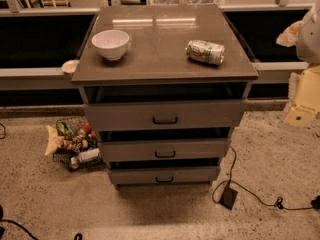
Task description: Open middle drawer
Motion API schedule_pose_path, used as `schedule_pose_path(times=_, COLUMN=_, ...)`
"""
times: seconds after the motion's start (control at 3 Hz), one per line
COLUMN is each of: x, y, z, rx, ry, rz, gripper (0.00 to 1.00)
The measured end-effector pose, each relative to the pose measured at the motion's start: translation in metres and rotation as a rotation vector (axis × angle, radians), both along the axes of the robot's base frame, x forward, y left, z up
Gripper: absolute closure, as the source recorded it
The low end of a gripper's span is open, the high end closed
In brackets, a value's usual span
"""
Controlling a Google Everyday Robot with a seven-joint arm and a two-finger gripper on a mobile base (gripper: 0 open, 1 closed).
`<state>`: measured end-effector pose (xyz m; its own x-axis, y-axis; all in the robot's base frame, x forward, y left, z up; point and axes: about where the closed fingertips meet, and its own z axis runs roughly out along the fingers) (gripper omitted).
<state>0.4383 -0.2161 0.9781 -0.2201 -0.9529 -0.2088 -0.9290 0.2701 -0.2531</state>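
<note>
The gripper (302, 104), at the right edge of the view beside the cabinet, is cream-white with one small dark dot. Left of the gripper, the cabinet (165, 49) is grey-brown, with pale streaks of reflection on its top. The middle drawer (200, 149) has the same plain grey-brown front and a black bar handle (165, 154). The bowl (110, 44) is white. The can (205, 52) seems green and white, with print. The floor (270, 154) is beige and finely speckled. The wire basket (70, 124) is dark, with yellow, green and red packets inside.

claw (302, 106) at right edge, well apart from middle drawer (200, 149); bowl (110, 44), can (205, 52) on cabinet top (160, 39).
</note>
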Motion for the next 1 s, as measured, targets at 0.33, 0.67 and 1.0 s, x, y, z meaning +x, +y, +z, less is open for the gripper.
schedule_pose_path(times=0.33, x=0.0, y=0.0, z=0.0, rx=0.0, ry=0.0, rz=0.0, gripper=0.0)
schedule_pose_path(times=0.67, x=0.007, y=-0.003, z=-0.025, rx=0.001, ry=0.023, rz=0.013, gripper=0.0)
schedule_pose_path(times=1.0, x=0.016, y=-0.002, z=-0.084, rx=0.016, ry=0.074, rz=0.06, gripper=0.0)
